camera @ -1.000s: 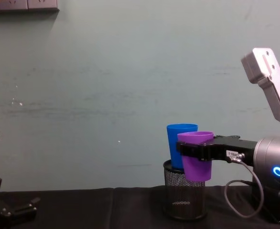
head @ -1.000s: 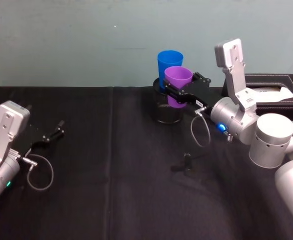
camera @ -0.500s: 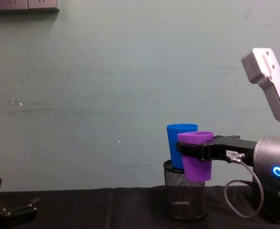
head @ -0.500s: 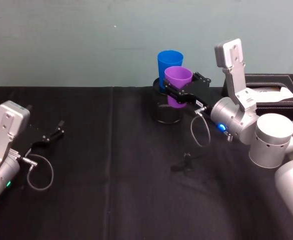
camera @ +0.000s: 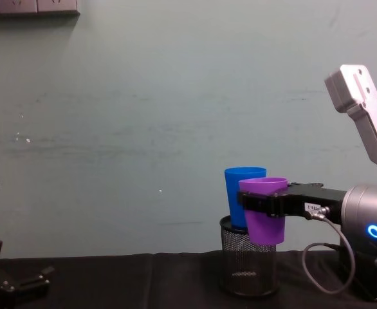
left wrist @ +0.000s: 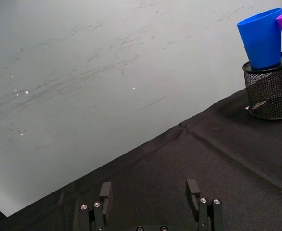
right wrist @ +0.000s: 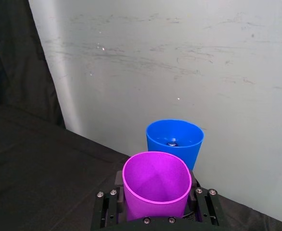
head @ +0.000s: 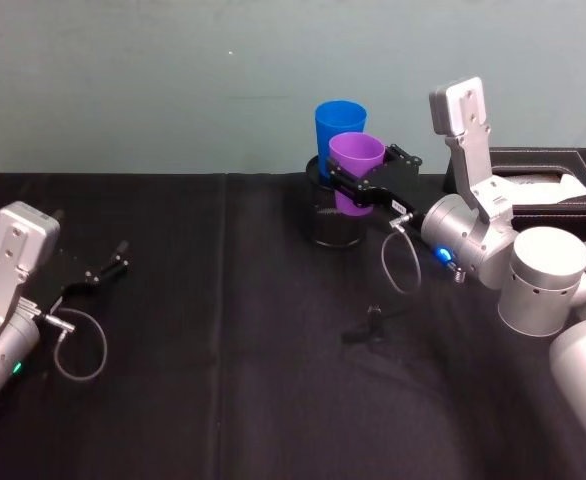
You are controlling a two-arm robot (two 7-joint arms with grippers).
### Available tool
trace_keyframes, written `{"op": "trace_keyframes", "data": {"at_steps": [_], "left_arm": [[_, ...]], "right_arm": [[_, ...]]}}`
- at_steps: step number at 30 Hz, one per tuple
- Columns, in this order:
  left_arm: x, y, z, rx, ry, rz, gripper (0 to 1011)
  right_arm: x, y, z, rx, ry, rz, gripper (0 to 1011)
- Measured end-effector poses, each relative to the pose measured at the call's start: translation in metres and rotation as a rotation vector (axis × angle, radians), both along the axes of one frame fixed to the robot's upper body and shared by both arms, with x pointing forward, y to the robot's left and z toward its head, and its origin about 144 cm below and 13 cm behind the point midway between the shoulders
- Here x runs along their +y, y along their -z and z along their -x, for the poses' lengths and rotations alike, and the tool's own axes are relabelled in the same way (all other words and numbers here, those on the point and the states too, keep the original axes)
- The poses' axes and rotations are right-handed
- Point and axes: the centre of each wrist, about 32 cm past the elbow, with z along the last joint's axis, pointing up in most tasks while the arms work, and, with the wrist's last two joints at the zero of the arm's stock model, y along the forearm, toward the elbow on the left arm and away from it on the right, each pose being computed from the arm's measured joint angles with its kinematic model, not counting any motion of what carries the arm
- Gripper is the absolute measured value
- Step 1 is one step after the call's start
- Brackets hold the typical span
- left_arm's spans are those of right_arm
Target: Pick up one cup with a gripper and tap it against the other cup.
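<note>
Your right gripper [head: 356, 189] pinches the purple cup [head: 356, 165]
It's lifted beside the blue cup [head: 338, 125]; left gripper [left wrist: 150, 197] spread

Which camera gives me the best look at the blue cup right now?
The left wrist view: the blue cup stands in the mesh holder, its side unobstructed. In the head, chest and right wrist views the purple cup in the right gripper overlaps it.

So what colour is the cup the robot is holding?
Purple, seen best in the right wrist view.
</note>
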Motion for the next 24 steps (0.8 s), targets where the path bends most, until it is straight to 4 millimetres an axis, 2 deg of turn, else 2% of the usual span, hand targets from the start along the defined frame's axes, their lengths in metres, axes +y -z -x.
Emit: {"op": "trace_keyframes", "data": {"at_steps": [15, 24], "left_arm": [[0.000, 0.000, 0.000, 0.000, 0.000, 0.000, 1000], [0.000, 0.000, 0.000, 0.000, 0.000, 0.000, 1000]], "right_arm": [[0.001, 0.001, 0.004, -0.004, -0.006, 0.000, 721], [0.002, 0.011, 0.033, -0.012, -0.034, 0.007, 721]]}}
